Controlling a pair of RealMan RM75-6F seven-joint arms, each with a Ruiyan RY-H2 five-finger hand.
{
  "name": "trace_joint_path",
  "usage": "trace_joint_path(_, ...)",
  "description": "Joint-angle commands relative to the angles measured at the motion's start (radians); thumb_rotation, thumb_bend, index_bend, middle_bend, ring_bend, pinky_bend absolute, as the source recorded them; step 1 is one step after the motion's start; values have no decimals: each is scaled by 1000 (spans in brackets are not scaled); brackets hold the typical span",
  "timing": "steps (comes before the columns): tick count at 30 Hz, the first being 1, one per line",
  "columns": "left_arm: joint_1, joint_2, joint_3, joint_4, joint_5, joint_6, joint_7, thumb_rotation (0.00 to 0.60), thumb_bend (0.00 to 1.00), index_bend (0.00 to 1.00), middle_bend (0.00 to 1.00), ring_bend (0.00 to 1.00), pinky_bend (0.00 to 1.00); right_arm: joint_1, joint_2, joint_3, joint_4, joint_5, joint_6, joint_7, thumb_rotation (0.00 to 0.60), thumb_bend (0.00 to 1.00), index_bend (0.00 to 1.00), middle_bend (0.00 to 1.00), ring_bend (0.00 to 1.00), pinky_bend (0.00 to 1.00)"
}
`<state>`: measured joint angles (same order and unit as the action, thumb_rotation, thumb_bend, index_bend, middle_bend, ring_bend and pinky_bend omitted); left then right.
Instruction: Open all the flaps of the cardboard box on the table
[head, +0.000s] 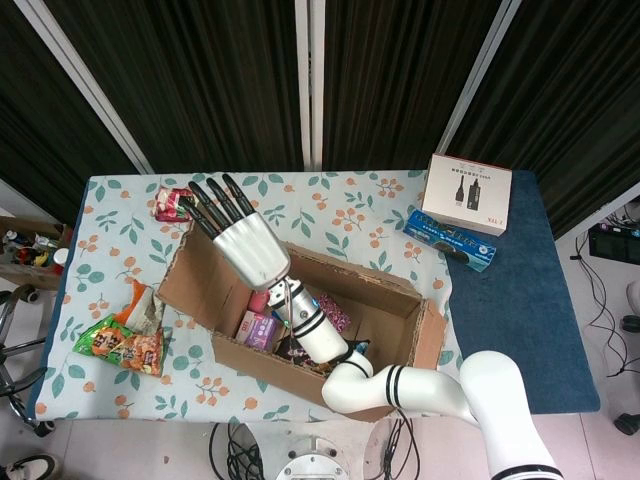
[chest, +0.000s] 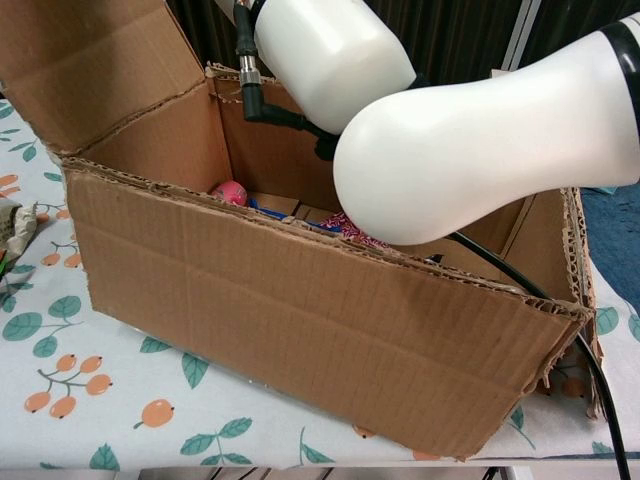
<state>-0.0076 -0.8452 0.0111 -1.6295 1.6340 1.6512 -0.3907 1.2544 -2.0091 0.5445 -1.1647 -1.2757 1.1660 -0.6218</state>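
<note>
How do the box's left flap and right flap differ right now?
The left flap stands up above the rim, leaning outward, with the right hand, fingers spread, above it. The right flap hangs down outside at the far end of the cardboard box, with no hand near it. The left flap shows a broad brown face in the head view; the right flap shows only a narrow one. Both are plain brown corrugated cardboard.

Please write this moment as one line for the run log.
right hand: fingers spread, over left flap | left flap: folded outward | cardboard box: top open, snacks inside | left hand: not in view
</note>
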Motion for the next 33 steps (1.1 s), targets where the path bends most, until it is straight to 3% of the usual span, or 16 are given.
trace_joint_path(1, 0, 2, 0, -4, -1, -1, 3, 414, 0, 118, 141, 80, 169, 2, 2, -9, 0, 2, 1, 8, 600, 146, 0, 0, 0, 0)
trace_joint_path(6, -2, 4, -2, -1, -6, -10, -1, 415, 0, 118, 141, 80, 169, -24, 49, -28, -46, -13, 20, 5, 600, 151, 0, 0, 0, 0)
trace_joint_path(11, -9, -3, -2, 4, -6, -22, -2, 412, 0, 118, 141, 80, 169, -116, 245, -54, -269, -9, 15, -67, 600, 167, 0, 0, 0, 0)
trace_joint_path(15, -14, -8, -5, 1, -3, -27, 11, 412, 0, 118, 141, 81, 169, -229, 530, -69, -566, 48, -41, -151, 600, 129, 0, 0, 0, 0)
trace_joint_path(19, -23, -11, -7, -9, 1, -38, 32, 412, 0, 118, 141, 81, 169, -398, 877, -86, -883, 151, -44, -202, 600, 129, 0, 0, 0, 0)
trace_joint_path(23, -34, -15, -10, -24, 7, -52, 79, 404, 0, 118, 141, 81, 169, -604, 1163, -142, -1053, 145, 25, -131, 600, 137, 0, 0, 0, 0)
trace_joint_path(27, -43, -29, -16, -31, 11, -55, 123, 398, 0, 118, 141, 80, 168, -797, 1296, -244, -1061, -14, 109, 42, 600, 144, 0, 0, 0, 0)
trace_joint_path(28, -45, -35, -18, -31, 13, -55, 143, 396, 0, 118, 141, 80, 168, -869, 1318, -292, -1037, -78, 154, 109, 600, 145, 0, 0, 0, 0)
trace_joint_path(33, -45, -53, -22, -29, 20, -49, 237, 385, 9, 118, 137, 81, 168, -1097, 1296, -453, -849, -311, 361, 309, 600, 144, 0, 0, 0, 0)
